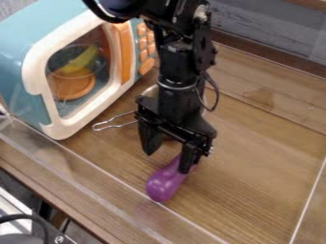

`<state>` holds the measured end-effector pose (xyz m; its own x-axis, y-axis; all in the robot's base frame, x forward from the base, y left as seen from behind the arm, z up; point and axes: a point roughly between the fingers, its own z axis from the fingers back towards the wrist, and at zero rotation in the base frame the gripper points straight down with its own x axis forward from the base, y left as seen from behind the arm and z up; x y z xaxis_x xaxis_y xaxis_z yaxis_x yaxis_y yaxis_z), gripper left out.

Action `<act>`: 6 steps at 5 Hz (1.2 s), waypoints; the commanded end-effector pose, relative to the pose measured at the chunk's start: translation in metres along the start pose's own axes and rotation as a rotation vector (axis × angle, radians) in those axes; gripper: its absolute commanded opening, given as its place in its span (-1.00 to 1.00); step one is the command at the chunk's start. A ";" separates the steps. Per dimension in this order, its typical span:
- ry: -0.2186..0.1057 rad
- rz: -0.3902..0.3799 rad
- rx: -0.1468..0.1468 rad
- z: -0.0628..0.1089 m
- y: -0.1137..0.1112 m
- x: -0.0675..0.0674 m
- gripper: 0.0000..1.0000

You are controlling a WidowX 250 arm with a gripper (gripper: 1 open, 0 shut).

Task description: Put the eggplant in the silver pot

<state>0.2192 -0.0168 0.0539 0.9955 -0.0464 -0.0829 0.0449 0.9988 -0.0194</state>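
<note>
The purple eggplant (165,183) lies on the wooden table near its front edge. My gripper (173,154) points straight down just above it, jaws open wide, one fingertip on each side of the eggplant's top end. Nothing is held. The silver pot (149,95) stands behind the arm, mostly hidden by it, with its wire handle (112,121) sticking out to the left.
A toy microwave (57,71) in blue and orange stands at the left with its door closed and coloured items inside. The table's front edge (76,195) runs diagonally close to the eggplant. Bare wood stretches to the right.
</note>
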 end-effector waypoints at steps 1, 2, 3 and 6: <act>-0.061 -0.002 0.001 0.012 0.000 0.007 1.00; -0.064 -0.006 0.000 0.011 -0.001 0.005 1.00; -0.067 -0.009 -0.001 0.010 -0.003 0.004 1.00; -0.077 -0.011 -0.005 0.004 -0.005 0.002 1.00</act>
<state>0.2151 -0.0213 0.0470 0.9970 -0.0530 -0.0572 0.0517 0.9984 -0.0245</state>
